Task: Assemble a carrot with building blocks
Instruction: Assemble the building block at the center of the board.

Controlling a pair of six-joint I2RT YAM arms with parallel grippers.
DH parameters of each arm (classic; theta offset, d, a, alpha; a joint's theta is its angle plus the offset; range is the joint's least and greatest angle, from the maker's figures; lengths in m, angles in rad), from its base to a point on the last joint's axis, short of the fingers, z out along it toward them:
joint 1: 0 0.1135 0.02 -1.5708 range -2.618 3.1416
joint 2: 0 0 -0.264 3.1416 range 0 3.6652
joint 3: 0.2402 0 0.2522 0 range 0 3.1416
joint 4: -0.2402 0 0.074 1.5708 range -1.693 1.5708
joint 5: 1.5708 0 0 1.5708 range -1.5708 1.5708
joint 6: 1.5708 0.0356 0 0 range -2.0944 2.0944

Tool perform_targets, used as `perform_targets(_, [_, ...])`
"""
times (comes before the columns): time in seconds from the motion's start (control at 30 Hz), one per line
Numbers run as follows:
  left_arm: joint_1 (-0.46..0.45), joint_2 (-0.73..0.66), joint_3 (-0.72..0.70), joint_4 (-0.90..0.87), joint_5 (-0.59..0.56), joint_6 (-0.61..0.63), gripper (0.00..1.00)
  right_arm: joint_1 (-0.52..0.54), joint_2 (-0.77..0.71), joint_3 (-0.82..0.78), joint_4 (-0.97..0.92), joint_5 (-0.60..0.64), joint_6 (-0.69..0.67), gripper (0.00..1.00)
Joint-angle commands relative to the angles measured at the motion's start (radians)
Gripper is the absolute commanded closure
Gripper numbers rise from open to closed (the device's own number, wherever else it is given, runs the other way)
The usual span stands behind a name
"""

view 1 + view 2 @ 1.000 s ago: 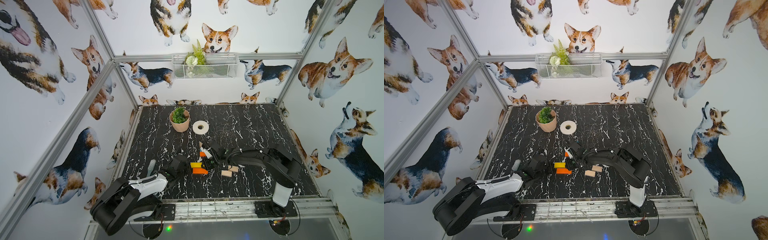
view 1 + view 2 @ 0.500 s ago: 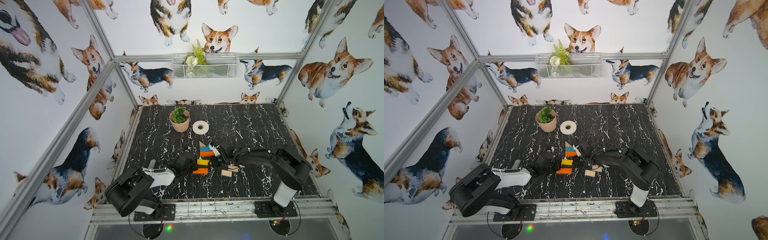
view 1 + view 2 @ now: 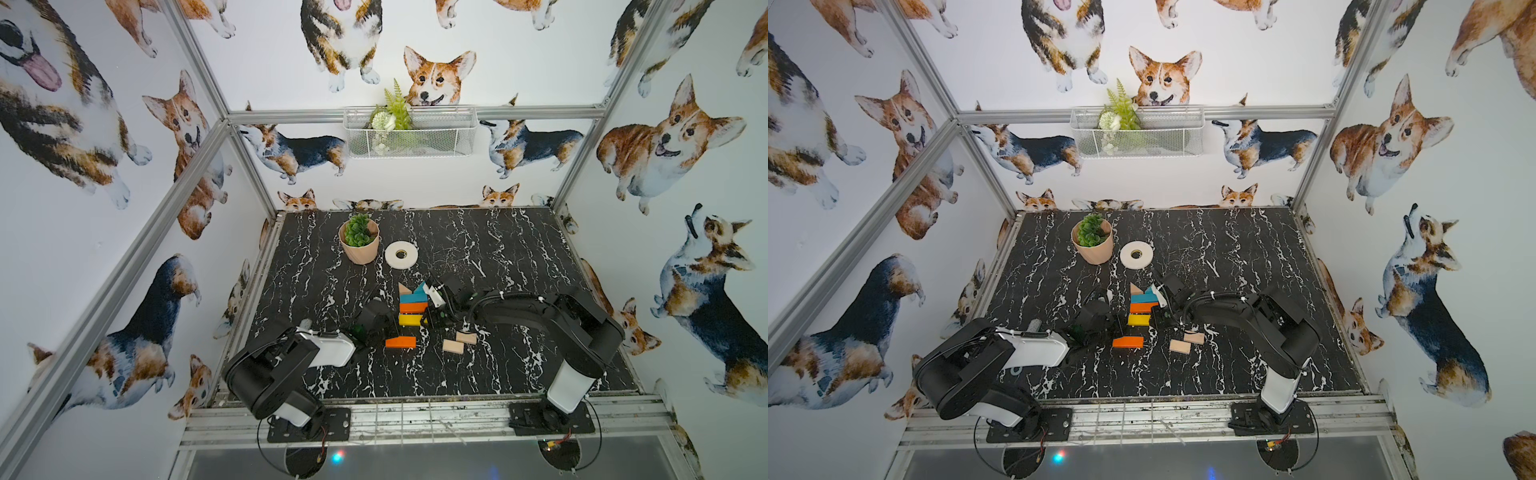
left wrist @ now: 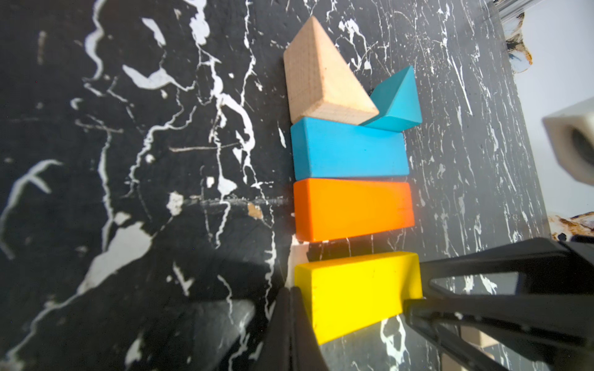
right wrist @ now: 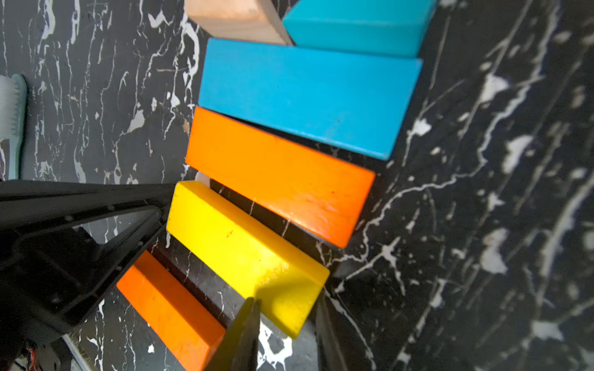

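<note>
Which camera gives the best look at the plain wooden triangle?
The left wrist view: the wooden triangle is whole and close. The right wrist view cuts it off at the edge; both top views show it tiny.

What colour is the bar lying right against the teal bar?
Orange; the orange bar shows best in the right wrist view.

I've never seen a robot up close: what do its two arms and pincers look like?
Both the left arm and right arm are chunky black links, with white shells, on black base plates. Black cable, cinched by white ties, loops along the right arm. The left gripper and right gripper are black, with fingers like slim open triangular frames.
</note>
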Motion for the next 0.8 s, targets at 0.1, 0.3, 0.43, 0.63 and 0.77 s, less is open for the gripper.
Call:
perform_targets(0.1, [-0.004, 0.015, 0.001, -0.054, 0.048, -0.01, 0.95, -0.007, 0.008, 0.021, 0.014, -0.021, -0.019, 0.66])
perform_targets(0.3, [-0.005, 0.002, 0.006, -0.086, 0.031, -0.005, 0.95, -0.009, 0.008, 0.02, 0.015, -0.014, -0.027, 0.65])
perform_targets(0.43, [-0.005, -0.019, 0.002, -0.11, 0.007, -0.001, 0.95, -0.01, 0.003, 0.021, 0.009, -0.006, -0.031, 0.58])
perform_targets(0.63, [-0.004, -0.067, 0.013, -0.183, -0.038, 0.017, 0.95, -0.011, -0.031, -0.004, 0.011, 0.04, -0.04, 0.51])
perform_targets(0.77, [-0.001, -0.109, 0.032, -0.253, -0.07, 0.045, 0.95, -0.011, -0.08, -0.03, -0.013, 0.078, -0.039, 0.51])
